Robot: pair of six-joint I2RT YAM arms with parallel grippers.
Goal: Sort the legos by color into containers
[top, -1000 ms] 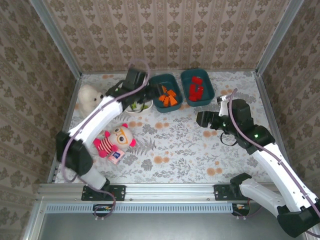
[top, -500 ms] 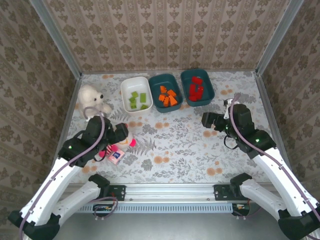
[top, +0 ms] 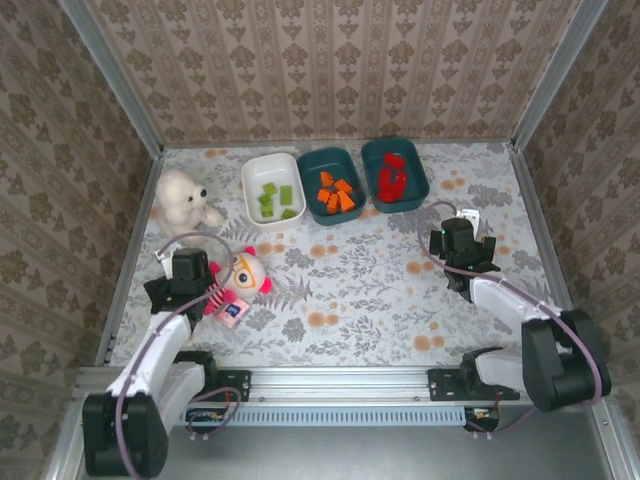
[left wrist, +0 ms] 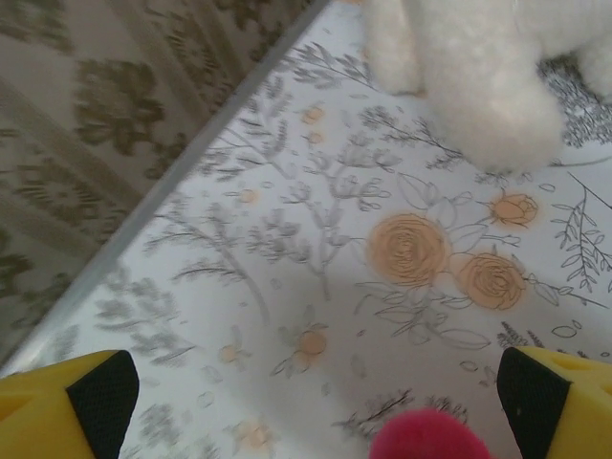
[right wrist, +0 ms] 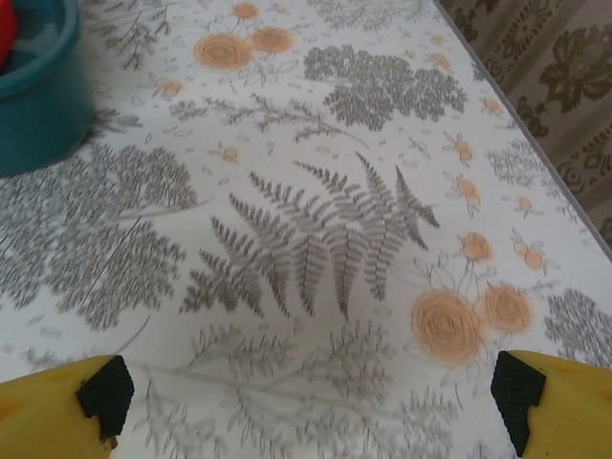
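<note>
A floral table [top: 350,300] is enclosed by wallpapered walls [top: 330,70] and metal rails [top: 137,230]. Green legos [top: 267,198] are held in the white tray [top: 246,185] at the far edge, with orange legos [top: 337,193] and red legos [top: 391,178] in teal trays [top: 333,155] to its right. Nearer than that tray, bare tabletop is left between the left gripper [left wrist: 316,390] and right gripper [right wrist: 313,393], both spread wide and empty.

Along the far side of the floral table [top: 350,290], three trays side by side: white tray [top: 270,160] with green legos [top: 274,198], middle teal tray [top: 330,153] with orange legos [top: 337,193], right teal tray [top: 420,180] with red legos [top: 391,178]. White teddy bear [top: 183,199] left of them. Striped doll [top: 236,280] nearer, just beside the left gripper [top: 186,270]. Right gripper [top: 456,240] over bare table.
</note>
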